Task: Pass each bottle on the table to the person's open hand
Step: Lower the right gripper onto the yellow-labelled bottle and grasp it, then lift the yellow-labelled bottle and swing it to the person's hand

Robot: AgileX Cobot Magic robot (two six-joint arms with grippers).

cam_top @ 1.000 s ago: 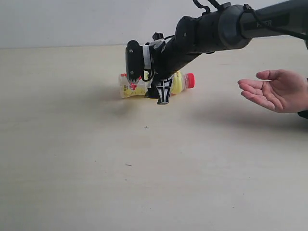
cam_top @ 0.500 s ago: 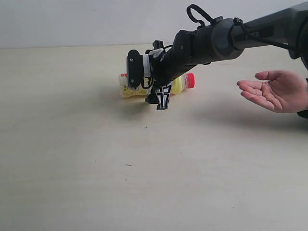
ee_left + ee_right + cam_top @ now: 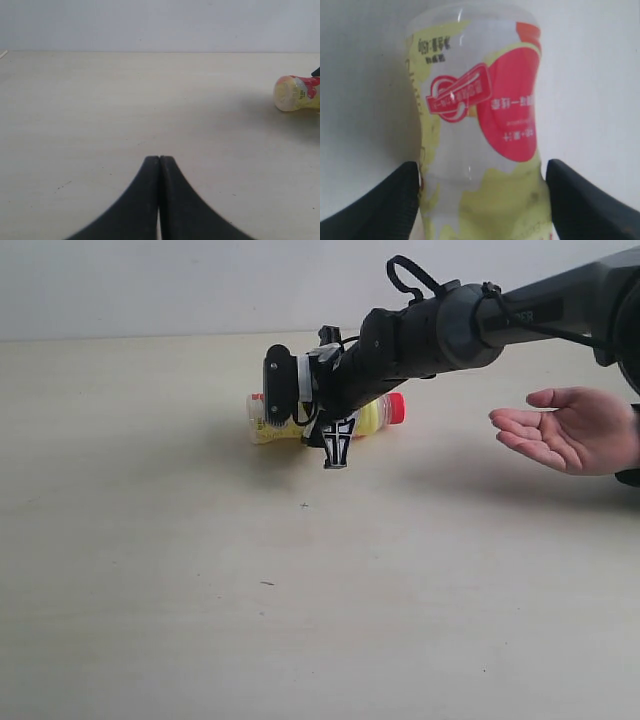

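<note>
A yellow bottle (image 3: 375,414) with a red cap lies on its side on the table (image 3: 200,590); it also shows in the left wrist view (image 3: 296,93). My right gripper (image 3: 337,445) is lowered over its middle. In the right wrist view the bottle (image 3: 480,120) fills the space between the black fingers (image 3: 395,200), and the gripper (image 3: 481,172) is open around it; both fingers touch its sides. My left gripper (image 3: 159,159) is shut on nothing, high over bare table. The other bottles are out of view.
A person's open hand (image 3: 565,430) is held palm up at the right, above the table. The right arm (image 3: 470,325) stretches from the upper right across to the bottle. A few dark specks (image 3: 266,583) mark the wood.
The right arm has sunk slightly, bringing its gripper lower around the bottle. The bottle has not moved. The hand has drifted a little to the left.
</note>
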